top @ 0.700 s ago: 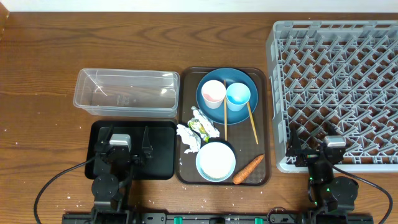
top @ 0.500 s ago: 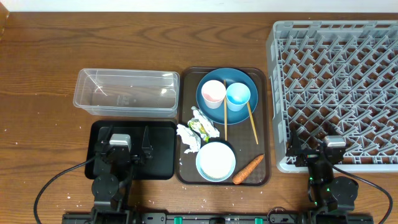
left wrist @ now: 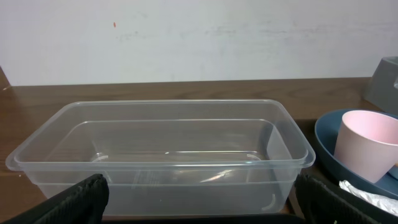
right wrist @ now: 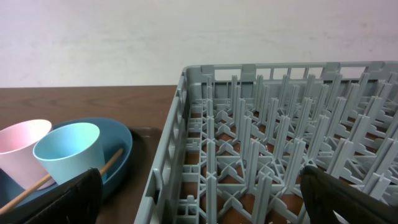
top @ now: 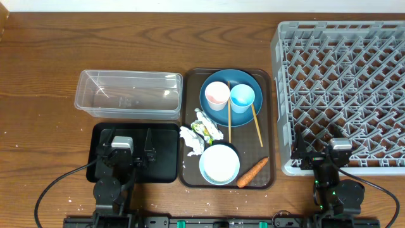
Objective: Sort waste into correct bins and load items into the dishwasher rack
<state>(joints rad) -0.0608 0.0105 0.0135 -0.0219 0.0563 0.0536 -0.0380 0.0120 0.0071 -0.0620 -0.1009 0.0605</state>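
Both claws are parked at the near edge of the table with nothing in them. The left gripper (top: pixel 128 144) has its jaws spread wide over the black tray (top: pixel 168 158) and looks straight into the clear tub (left wrist: pixel 155 163). The right gripper (top: pixel 326 155) is just as wide open and sits at the near corner of the dishwasher rack (top: pixel 276 95).

Everything to sort sits on the brown serving tray (top: pixel 269 126) between them, so I'd say nothing has been started yet. The crumpled paper (top: pixel 192 139) with its green-yellow wrapper (top: pixel 202 128) is closest to the left claw, just past the black tray's edge, so that looks like the easy first grab. I'd come straight down on the bulk of the wad, as it's touching the white bowl (top: pixel 219 163) and a sloppy pinch could drag the bowl along.

The carrot piece (top: pixel 253 172) lies at the tray's near right corner, beside the bowl. The pink cup (top: pixel 216 94) and light-blue cup (top: pixel 242 97) stand upright on the blue plate (top: pixel 231 77), so they need to come off before the plate goes. One of the chopsticks (top: pixel 229 120) leans across the plate's edge, and the other does too, so watch those.

There are some white specks on the table, but they're too small to say they're rice.

As for writing, there's a faint moulded mark on the tub's bottom that I can't read, and I see no brands anywhere
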